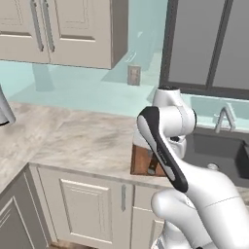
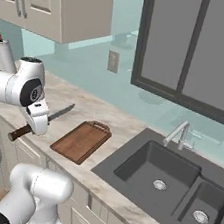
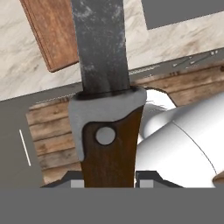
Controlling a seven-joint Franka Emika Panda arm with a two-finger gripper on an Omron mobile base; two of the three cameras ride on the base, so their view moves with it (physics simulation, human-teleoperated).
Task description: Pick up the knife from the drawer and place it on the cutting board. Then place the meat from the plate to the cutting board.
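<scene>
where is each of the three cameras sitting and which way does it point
Left base view: behind the arm to its left, looking forward and down at the counter; the white arm hides most of the cutting board.
Right base view: behind to its right, facing the cutting board, sink and window; the arm carries the knife.
Hand view: on the hand, looking along the gripper, shut on the knife handle.
Shared: both base views and the hand view show the cutting board.

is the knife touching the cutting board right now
Apart. In the right base view the knife is held in the air by the gripper, left of the cutting board, with bare countertop showing between blade tip and board.
</scene>
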